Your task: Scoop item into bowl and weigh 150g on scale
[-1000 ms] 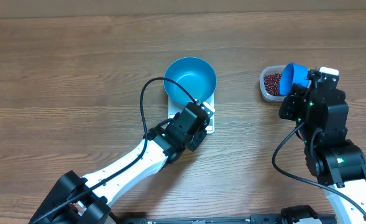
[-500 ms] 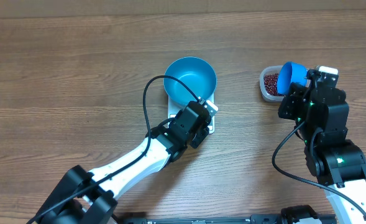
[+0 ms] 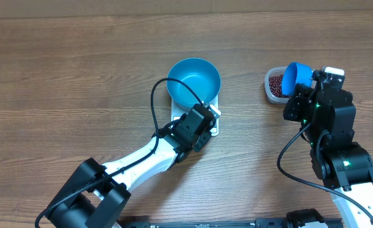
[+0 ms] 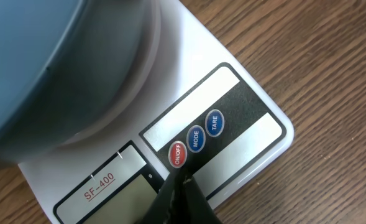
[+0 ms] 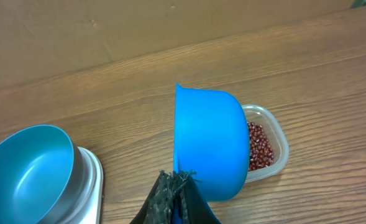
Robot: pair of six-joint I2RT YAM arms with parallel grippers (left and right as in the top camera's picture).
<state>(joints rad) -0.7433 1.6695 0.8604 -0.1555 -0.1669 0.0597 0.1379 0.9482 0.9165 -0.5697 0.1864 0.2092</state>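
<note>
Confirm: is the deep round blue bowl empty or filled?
Empty. The deep round blue bowl shows a bare blue inside in both views, nothing in it.

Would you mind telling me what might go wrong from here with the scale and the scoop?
1. The shut left hand has its tip at the ON/OFF button, right beside the MODE button. A small slip might press the wrong one or nudge the scale under the empty bowl.
2. The right hand holds the scoop tipped on its side by the tub, so beans may spill on the way to the bowl.

scale (image 4: 248,134), tub (image 5: 283,149) on wooden table (image 3: 78,76)
</note>
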